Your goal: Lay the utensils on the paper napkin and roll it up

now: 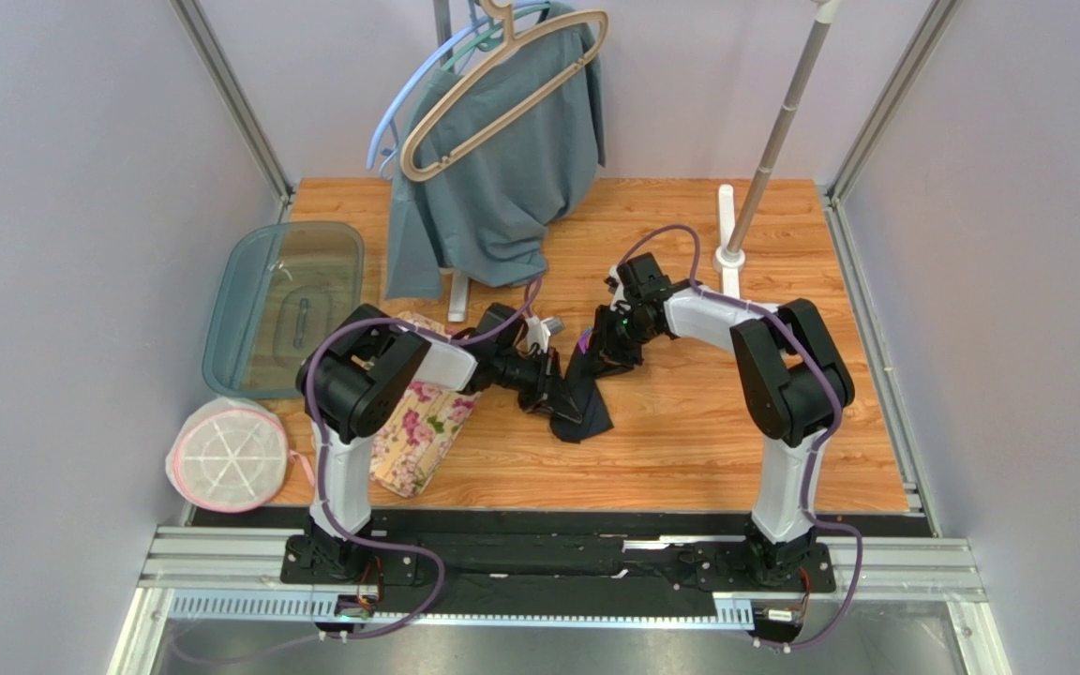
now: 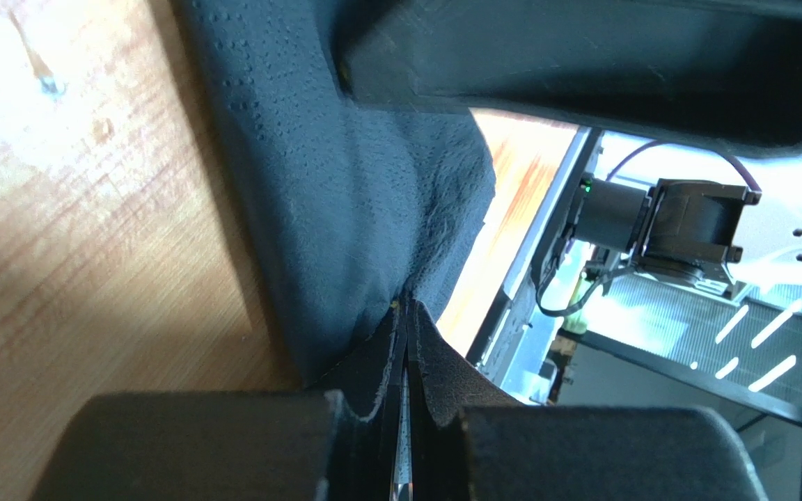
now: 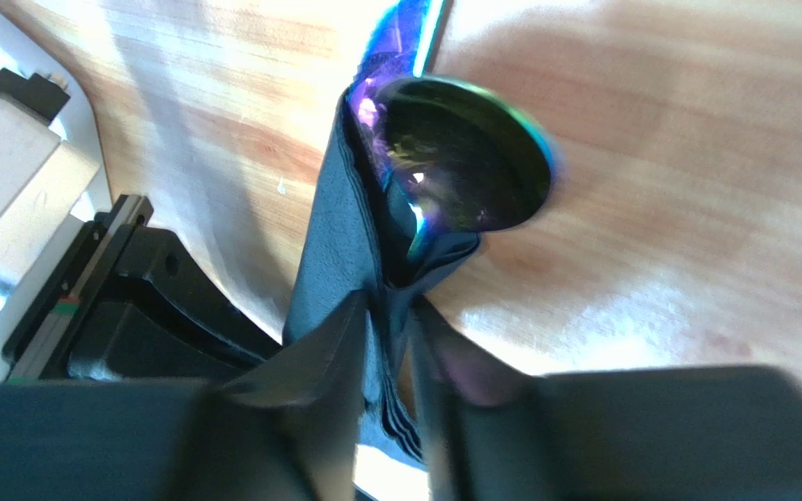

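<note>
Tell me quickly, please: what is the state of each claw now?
Left claw: closed on the paper napkin.
Right claw: closed on the paper napkin, with the spoon sticking out of the fold.

Black dot-embossed paper napkin, iridescent purple-green spoon, orange wood-grain tabletop, pink-floral mat, grey-teal garment.
</note>
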